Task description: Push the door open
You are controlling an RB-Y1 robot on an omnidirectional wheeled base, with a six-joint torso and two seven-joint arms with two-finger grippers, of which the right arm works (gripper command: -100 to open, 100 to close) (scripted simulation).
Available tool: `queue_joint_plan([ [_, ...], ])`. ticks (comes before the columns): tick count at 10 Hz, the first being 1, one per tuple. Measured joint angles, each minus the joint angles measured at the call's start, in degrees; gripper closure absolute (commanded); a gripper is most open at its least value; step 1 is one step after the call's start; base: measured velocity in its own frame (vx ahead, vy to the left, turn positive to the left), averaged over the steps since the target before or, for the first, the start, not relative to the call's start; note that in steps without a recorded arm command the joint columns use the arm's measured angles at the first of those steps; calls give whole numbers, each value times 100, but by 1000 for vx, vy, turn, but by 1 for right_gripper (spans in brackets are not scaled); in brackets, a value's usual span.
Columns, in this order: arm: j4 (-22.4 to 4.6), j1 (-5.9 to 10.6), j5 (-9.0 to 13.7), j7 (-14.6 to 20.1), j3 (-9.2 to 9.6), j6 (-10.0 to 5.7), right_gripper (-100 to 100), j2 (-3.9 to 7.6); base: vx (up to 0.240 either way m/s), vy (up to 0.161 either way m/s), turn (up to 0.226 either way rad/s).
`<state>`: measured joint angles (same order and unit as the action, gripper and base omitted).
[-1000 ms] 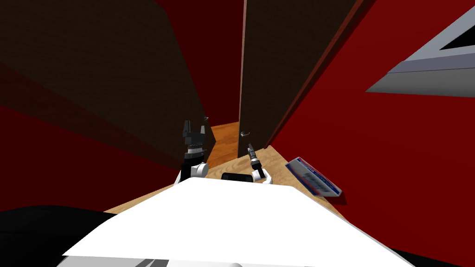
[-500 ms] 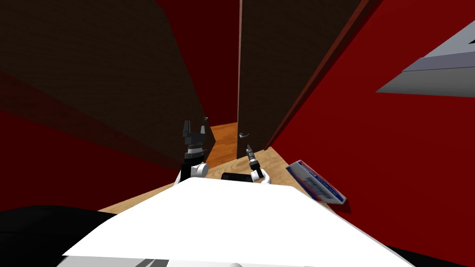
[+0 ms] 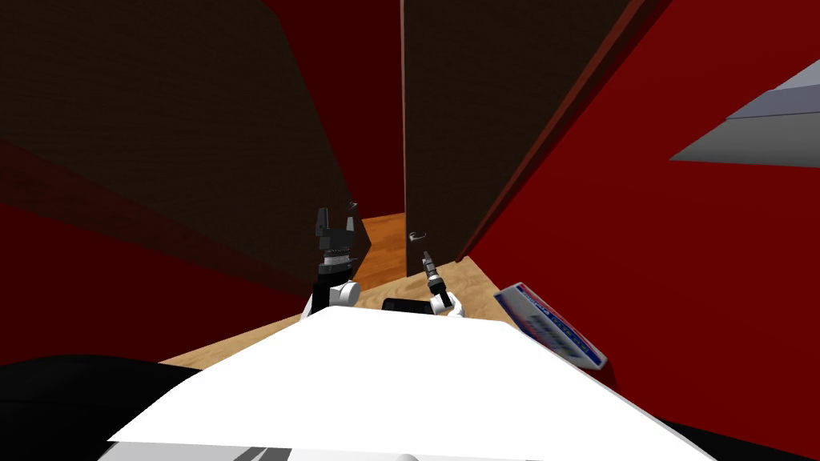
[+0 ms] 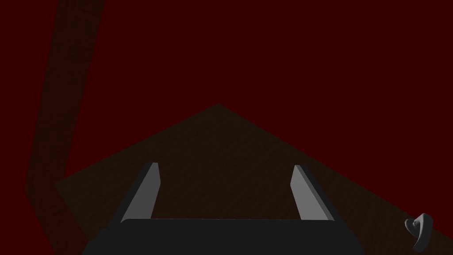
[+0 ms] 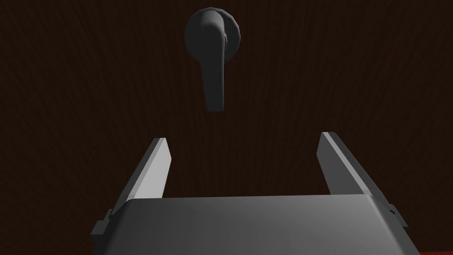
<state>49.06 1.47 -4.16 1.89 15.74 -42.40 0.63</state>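
We judge the door (image 3: 480,120) only partly open: a strip of wooden floor (image 3: 384,240) shows beside its free edge. Our right gripper (image 3: 427,258), fingers apart and empty, faces the door just short of its handle (image 5: 213,62). Our left gripper (image 3: 335,220), also spread, hangs well to the handle's left. More pushing remains.

Left gripper (image 3: 336,216): dark box with two thin, light grey fingers (image 4: 148,190) like flat blades.
Right gripper (image 3: 427,258): same shape; its box looks lighter grey up close, maybe from the light.
Left wrist (image 3: 337,260): dark, with pale rings.
Left forearm (image 3: 323,294): black, beside a round white joint (image 3: 347,294).
Right forearm (image 3: 449,304): white.
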Motion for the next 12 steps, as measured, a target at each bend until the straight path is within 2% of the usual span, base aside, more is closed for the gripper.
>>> queue_joint_plan([
  [5,-565,235,3,60,53,-106,-100,-169,60,-92,51],
  [6,-577,240,3,63,55,-109,-100,-172,112,31,29],
  [9,-572,229,13,47,27,-112,-100,35,164,65,25],
  [10,-543,210,14,47,20,-97,-100,70,189,71,26],
  [12,-657,263,32,40,-18,-154,-100,73,208,73,24],
])
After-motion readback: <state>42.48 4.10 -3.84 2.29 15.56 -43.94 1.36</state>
